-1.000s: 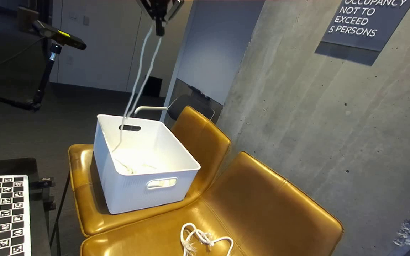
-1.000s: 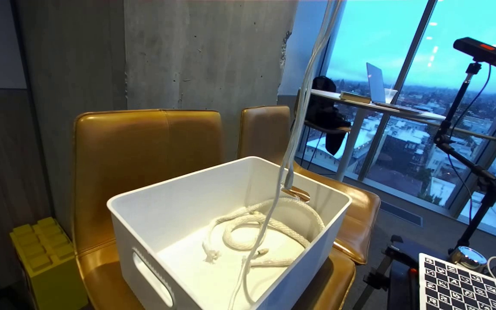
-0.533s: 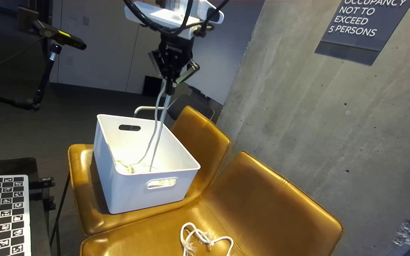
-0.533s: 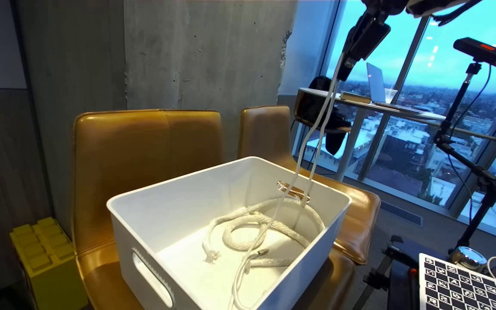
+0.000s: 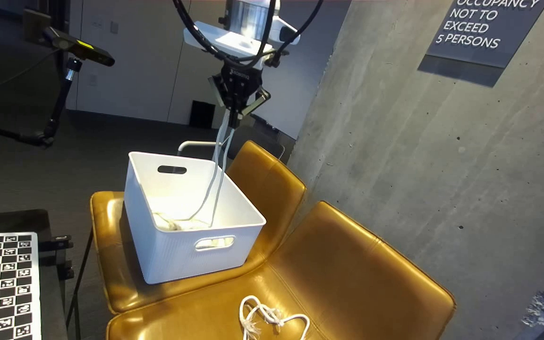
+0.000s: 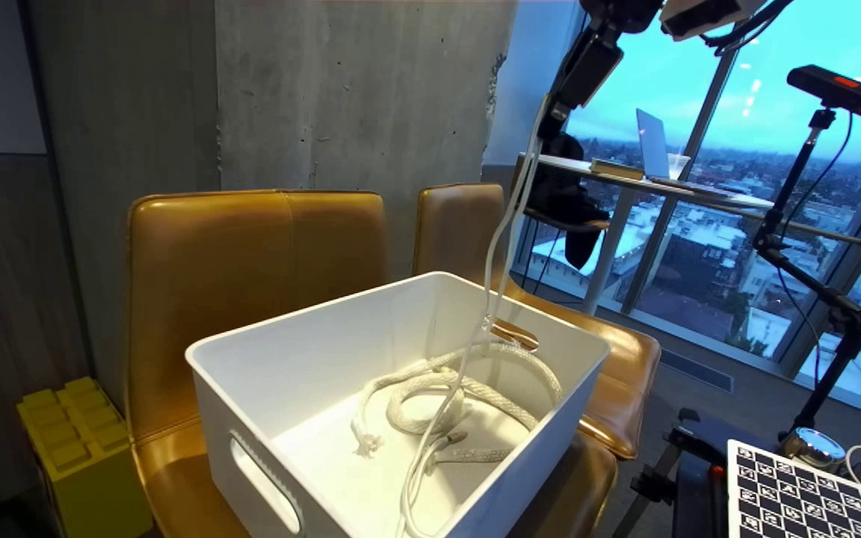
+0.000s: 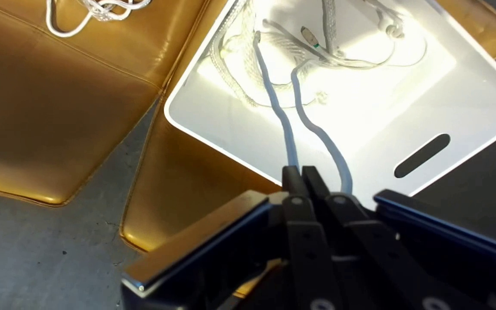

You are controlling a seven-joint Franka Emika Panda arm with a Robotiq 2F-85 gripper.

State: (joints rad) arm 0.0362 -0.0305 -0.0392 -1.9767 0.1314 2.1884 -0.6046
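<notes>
A thin pale cord [image 7: 276,106] hangs doubled from the gripper [image 5: 233,123] into a white bin [image 5: 182,259].

I see the fingers clenched on the cord, the bin at about seven o'clock from them in both exterior views. I'd judge a firm pinch and slow, smooth travel best, since such limp strands could swing, snag on the rim or tangle below. The wrist view shows one strand leaving the fingertips toward eleven o'clock and the second running beside them; where that one is caught, I can't tell. In an exterior view a braided rope [image 6: 503,400] lies plainly coiled inside; in an exterior view the bin's wall mostly hides it, but a knotted white rope [image 5: 266,309] shows on a chair seat [image 5: 187,316].
</notes>
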